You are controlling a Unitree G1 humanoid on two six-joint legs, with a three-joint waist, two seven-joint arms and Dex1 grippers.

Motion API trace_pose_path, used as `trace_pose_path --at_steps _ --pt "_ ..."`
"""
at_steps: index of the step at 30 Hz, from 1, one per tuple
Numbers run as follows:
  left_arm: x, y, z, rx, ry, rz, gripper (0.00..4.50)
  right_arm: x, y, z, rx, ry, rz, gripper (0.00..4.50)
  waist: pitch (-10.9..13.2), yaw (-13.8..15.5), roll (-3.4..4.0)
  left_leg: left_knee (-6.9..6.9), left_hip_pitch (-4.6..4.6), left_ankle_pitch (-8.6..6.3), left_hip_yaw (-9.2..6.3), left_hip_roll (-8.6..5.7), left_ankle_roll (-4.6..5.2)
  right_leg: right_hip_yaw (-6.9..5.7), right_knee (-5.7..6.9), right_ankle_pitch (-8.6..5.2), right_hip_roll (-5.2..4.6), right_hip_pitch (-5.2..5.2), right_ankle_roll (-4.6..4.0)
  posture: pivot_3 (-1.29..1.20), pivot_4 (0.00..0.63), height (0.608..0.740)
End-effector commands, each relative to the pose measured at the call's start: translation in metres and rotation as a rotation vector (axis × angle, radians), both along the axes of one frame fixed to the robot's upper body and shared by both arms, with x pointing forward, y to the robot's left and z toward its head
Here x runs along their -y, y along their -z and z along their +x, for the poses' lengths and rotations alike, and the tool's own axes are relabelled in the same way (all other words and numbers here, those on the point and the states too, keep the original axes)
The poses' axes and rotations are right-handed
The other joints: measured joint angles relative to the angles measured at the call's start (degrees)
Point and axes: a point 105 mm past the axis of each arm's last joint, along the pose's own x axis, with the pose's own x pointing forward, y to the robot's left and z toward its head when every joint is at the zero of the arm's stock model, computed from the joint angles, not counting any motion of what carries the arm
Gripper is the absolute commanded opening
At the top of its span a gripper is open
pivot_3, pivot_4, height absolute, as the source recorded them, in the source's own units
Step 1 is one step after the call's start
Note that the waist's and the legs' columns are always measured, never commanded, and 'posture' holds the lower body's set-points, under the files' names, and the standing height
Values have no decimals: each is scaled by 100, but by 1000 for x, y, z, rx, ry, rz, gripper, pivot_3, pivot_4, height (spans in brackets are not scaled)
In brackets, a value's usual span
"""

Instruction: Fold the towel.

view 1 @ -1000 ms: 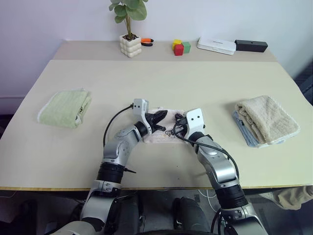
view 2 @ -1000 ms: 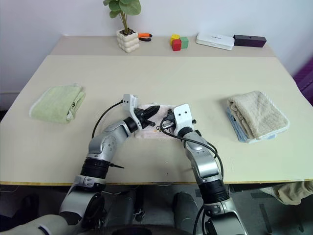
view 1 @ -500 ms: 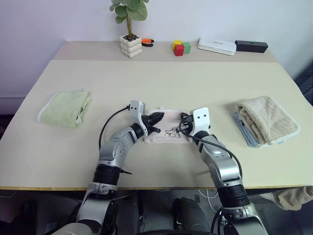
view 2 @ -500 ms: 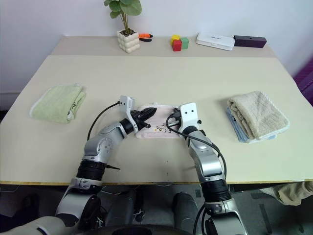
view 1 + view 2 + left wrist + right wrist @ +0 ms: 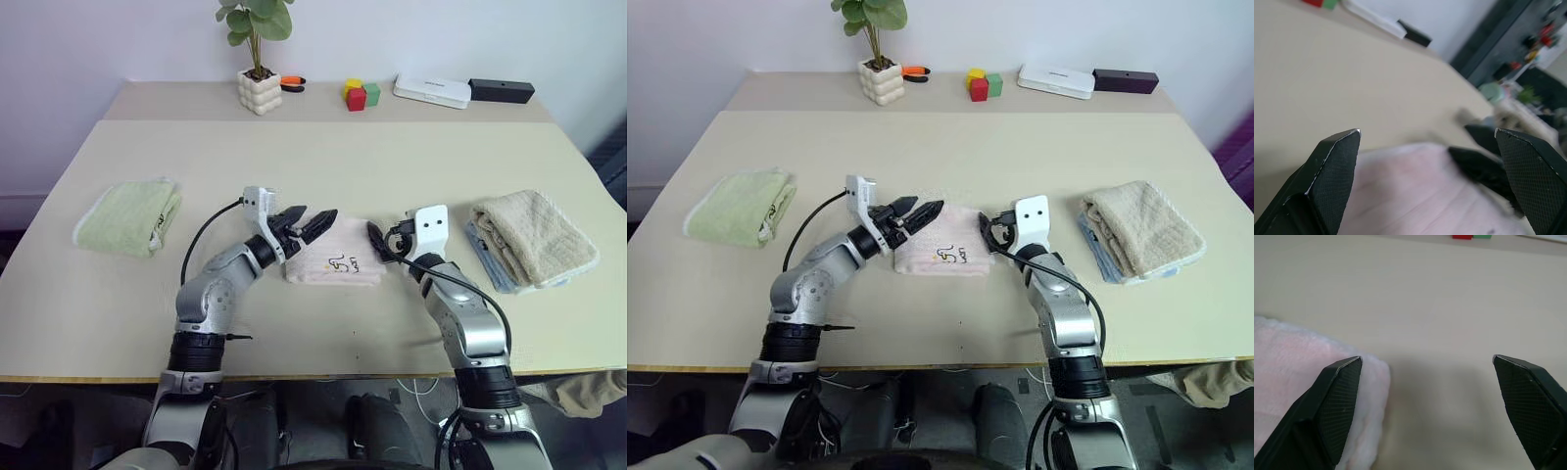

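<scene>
The pale pink towel (image 5: 333, 262) lies folded in a small rectangle on the table's near middle, its dark cartoon print facing up. My left gripper (image 5: 315, 217) hovers open just above the towel's left far corner, holding nothing. My right gripper (image 5: 377, 240) stands open just off the towel's right edge, also empty. In the left wrist view the towel (image 5: 1415, 196) shows below and between the spread fingers (image 5: 1332, 171), with the other gripper's dark fingers beyond it. In the right wrist view the towel's edge (image 5: 1293, 396) lies beside one finger (image 5: 1337, 401).
A folded light green towel (image 5: 129, 217) lies at the left. A beige towel (image 5: 534, 235) on a blue cloth lies at the right. Along the back stand a potted plant (image 5: 259, 90), coloured blocks (image 5: 361, 95), a white box (image 5: 432, 91) and a black box (image 5: 502, 91).
Both grippers were shut on the towel and have opened and let it go. The left one rose and drew left, the right one drew right. The towel now lies flat and folded.
</scene>
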Motion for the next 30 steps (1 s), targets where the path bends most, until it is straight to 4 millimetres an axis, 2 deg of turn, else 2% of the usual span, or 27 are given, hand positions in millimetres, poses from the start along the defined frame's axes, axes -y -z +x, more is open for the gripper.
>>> trace_pose_path --at_steps 1,5,9,11,12,15,16,18,22,26,30 --pt "-3 -32 -11 59 68 -65 4500 2 -19 2 62 0 4 4464 0 -10 0 0 0 0 0 0 0 0 0 0 0 0 0 0 150 735" --pt "-43 -11 -19 -27 45 67 4500 -2 -18 0 62 -24 -2 4464 0 -117 3 -6 4 0 -1 1 0 0 2 0 1 -1 1 0 150 735" --pt "-67 -1 -26 -159 59 31 4500 -8 -23 -1 77 -55 46 4464 4 -101 5 -31 4 7 2 2 -12 2 3 0 2 -15 2 0 150 735" --pt "-69 2 -27 -209 82 27 4500 -12 -32 -3 97 -91 120 4464 4 -73 5 -32 4 10 -1 1 -17 -1 3 0 2 -12 3 0 150 735" --pt "-68 2 -28 -227 106 20 4500 -16 -43 -8 127 -170 159 4464 4 -72 5 -31 4 10 -1 0 -17 0 2 0 1 -10 3 0 150 735" --pt "-71 2 -25 -301 128 -59 4500 -17 -61 -21 175 -332 186 4464 6 -66 4 -24 3 10 -3 -2 -16 0 0 0 1 -5 2 0 150 735" --pt "-72 9 -25 -345 136 -55 4500 -14 -64 -24 173 -364 176 4464 6 -78 3 -23 4 9 -4 -2 -15 0 0 0 1 -3 2 0 150 735" --pt "-74 19 -26 -421 151 -47 4500 -10 -64 -26 153 -403 155 4464 6 -92 4 -25 7 9 -4 -2 -15 0 0 0 1 -2 2 0 150 735" --pt "-69 22 -24 -510 189 -122 4500 -15 -60 -27 138 -416 156 4464 6 -114 3 -39 10 11 -1 -1 -19 2 2 0 3 -10 2 0 150 735" --pt "-67 38 -27 -603 182 -60 4500 -26 -57 -30 139 -423 156 4464 6 -102 3 -47 10 15 -1 -1 -25 2 2 0 5 -14 2 0 150 735" --pt "-65 38 -27 -619 185 -66 4500 -26 -56 -32 139 -425 153 4464 6 -88 3 -46 10 16 -1 -2 -27 2 2 0 4 -12 3 0 150 735"
